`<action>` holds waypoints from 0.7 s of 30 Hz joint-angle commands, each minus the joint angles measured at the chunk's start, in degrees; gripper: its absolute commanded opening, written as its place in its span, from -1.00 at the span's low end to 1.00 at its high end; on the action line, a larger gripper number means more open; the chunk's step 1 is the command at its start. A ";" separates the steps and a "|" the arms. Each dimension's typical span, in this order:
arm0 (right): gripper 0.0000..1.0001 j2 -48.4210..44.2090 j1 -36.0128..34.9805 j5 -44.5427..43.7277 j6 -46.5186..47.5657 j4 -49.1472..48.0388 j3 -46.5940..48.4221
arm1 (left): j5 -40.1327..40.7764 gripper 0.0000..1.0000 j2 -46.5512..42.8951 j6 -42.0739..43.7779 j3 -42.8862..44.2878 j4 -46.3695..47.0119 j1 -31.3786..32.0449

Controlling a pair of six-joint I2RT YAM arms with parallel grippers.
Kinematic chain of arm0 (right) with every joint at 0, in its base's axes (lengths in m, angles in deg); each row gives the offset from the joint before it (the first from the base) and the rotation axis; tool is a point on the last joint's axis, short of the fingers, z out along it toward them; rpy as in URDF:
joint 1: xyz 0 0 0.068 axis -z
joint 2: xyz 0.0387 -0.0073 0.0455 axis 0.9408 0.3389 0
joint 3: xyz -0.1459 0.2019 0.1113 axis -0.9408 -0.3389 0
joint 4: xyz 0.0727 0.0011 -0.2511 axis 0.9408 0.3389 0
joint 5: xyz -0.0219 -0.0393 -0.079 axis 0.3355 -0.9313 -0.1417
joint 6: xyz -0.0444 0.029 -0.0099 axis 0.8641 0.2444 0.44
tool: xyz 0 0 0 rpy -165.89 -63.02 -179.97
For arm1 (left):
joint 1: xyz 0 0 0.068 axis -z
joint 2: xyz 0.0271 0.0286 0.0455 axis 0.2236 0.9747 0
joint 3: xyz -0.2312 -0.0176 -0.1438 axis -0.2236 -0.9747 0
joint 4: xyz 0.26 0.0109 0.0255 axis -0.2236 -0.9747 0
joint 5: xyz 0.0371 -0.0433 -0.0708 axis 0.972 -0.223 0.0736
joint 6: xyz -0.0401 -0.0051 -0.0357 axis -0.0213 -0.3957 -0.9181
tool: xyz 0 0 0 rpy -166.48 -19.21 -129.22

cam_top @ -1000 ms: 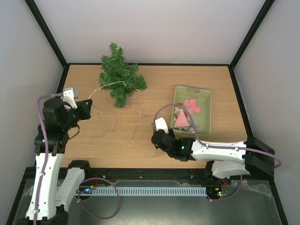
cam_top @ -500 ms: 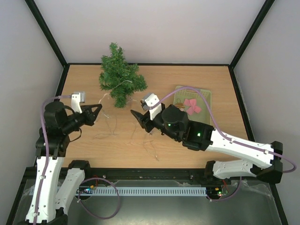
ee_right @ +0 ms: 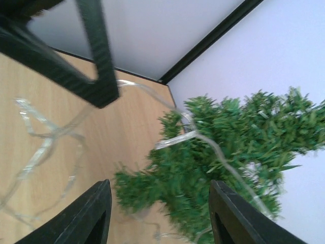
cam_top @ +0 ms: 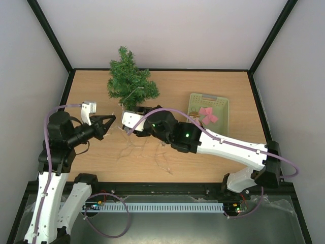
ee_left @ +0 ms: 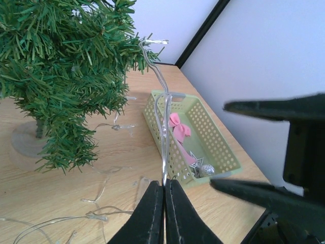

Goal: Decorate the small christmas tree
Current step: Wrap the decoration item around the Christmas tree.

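Left wrist view: a light string [ee_left: 161, 109] is pinched by the left gripper [ee_left: 163, 203]. Right gripper [ee_right: 160, 185] jaws are spread, with the small christmas tree [cam_top: 129, 84] at twelve o'clock.

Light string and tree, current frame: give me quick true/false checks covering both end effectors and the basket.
1. The left end effector is shut on the light string. True.
2. The right end effector grips the small christmas tree. False: its jaws stand open, holding nothing.
3. The pink bow lies in the pale green basket. True.
4. The tree lies toppled. False: it stands upright.
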 commanded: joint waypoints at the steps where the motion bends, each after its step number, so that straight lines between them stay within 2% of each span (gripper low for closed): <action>1: 0.02 1.99 3.17 -0.60 10.51 1.24 5.52 | -1.76 -0.95 -0.23 0.70 -0.47 1.07 0.79; 6: 0.11 5.62 6.10 0.62 16.65 3.37 8.67 | -2.28 -0.95 -0.05 0.74 0.01 1.06 1.19; 15: 0.08 12.33 7.81 3.85 23.72 5.38 14.08 | -3.95 -0.95 0.04 1.05 -1.00 2.08 1.92; 17: -0.02 14.16 7.86 4.59 24.31 6.35 16.42 | -4.34 -0.95 0.15 0.91 -1.43 2.36 2.28; 21: -0.57 13.80 7.94 5.67 24.17 3.97 15.44 | -3.78 -0.95 0.71 1.38 -1.22 1.41 2.59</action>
